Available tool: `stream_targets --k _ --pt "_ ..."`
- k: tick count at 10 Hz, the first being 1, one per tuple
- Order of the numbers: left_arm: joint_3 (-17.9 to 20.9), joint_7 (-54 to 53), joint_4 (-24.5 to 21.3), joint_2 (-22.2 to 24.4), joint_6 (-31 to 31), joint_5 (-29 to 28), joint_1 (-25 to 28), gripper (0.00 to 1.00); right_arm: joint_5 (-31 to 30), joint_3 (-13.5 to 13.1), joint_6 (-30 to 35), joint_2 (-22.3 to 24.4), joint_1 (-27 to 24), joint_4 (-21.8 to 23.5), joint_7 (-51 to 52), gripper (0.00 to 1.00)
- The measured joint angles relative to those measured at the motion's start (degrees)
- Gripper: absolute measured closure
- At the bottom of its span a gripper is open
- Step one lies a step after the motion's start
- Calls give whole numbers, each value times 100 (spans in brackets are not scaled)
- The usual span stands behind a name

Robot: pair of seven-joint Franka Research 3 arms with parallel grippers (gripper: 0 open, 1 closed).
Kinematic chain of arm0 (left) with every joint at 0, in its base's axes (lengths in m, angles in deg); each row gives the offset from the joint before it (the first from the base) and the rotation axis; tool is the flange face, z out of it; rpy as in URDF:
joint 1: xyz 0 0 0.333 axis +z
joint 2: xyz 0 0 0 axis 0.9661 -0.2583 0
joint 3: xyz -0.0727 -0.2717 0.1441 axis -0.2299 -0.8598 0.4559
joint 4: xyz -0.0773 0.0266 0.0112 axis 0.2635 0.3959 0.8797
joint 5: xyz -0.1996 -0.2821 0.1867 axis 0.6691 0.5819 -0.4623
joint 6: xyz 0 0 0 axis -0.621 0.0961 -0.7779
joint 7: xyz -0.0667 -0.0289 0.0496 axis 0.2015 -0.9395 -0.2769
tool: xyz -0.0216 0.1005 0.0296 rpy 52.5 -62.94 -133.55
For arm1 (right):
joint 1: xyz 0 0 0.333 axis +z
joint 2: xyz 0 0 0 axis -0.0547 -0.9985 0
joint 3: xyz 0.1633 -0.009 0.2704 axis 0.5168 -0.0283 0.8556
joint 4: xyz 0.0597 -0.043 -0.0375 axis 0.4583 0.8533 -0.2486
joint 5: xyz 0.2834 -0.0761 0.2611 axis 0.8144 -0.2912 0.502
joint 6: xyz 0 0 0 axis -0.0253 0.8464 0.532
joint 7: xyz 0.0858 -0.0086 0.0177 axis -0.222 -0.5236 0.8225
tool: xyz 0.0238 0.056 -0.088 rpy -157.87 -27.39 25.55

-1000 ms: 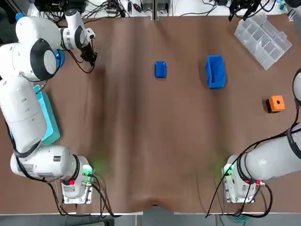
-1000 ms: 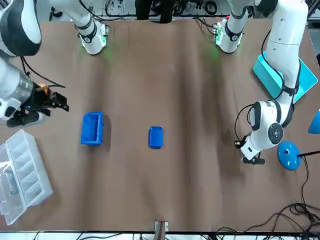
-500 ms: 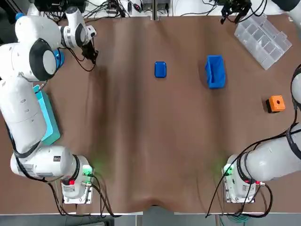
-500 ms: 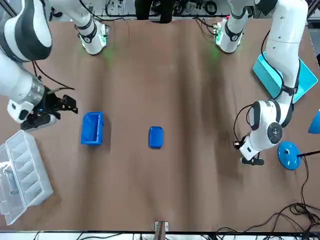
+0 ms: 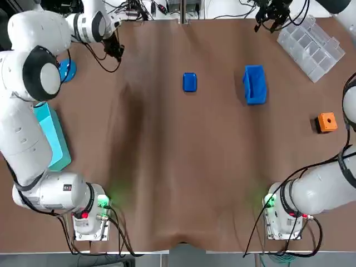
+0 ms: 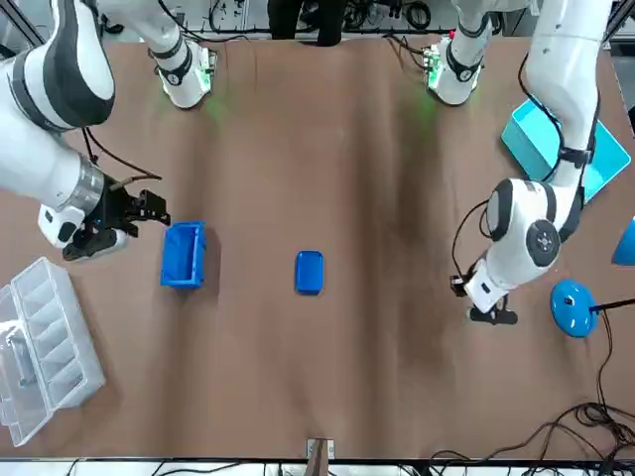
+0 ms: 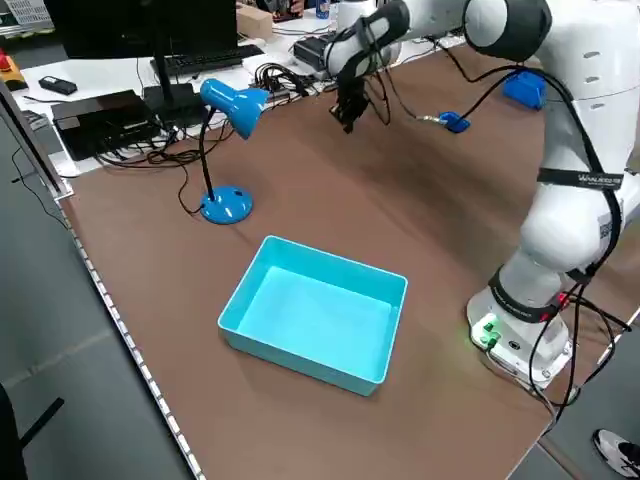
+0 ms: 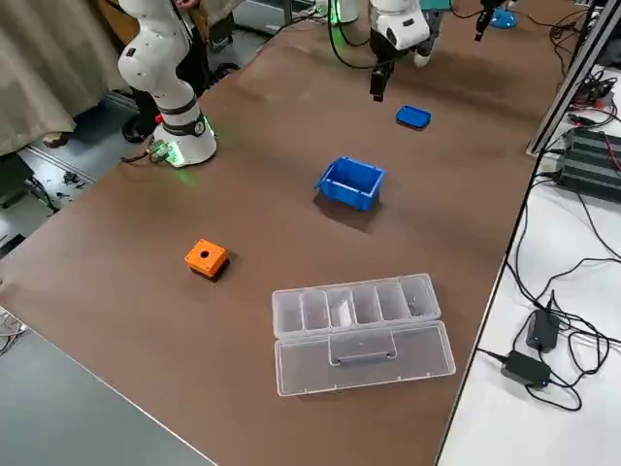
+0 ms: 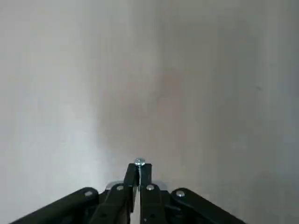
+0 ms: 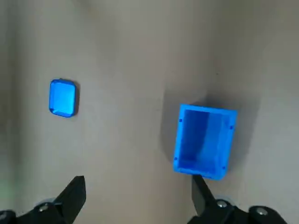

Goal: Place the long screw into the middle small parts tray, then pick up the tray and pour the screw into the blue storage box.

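Left gripper has swung rightward over the worktop, fingers clamped narrow on the long screw, right gripper hovering fingers-wide near the blue storage box; the carry step next requires alignment above the middle tray before release.

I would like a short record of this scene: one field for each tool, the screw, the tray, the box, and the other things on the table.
left tool: shut on the long screw, over bare table, far-left area
long screw: between the left tool's fingers, head showing
right tool: open, raised near the table's far edge, beyond the box
small parts tray: blue, on the table, apart from the box
blue storage box: upright, looks empty
others: clear organizer, orange block, teal bin, blue lamp
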Motion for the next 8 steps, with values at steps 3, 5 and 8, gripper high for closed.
stream_targets --k 3,5,8 --pt "-739 716 493 237 798 2 -11 93 160 10 -316 -204 95 36 1 3" --pt "-1091 1321 604 261 869 3 -276 93 304 15 -525 -343 268 42 -13 5" --pt "-1110 1580 995 -40 858 4 -1035 93 567 18 -849 -604 397 52 -13 11"
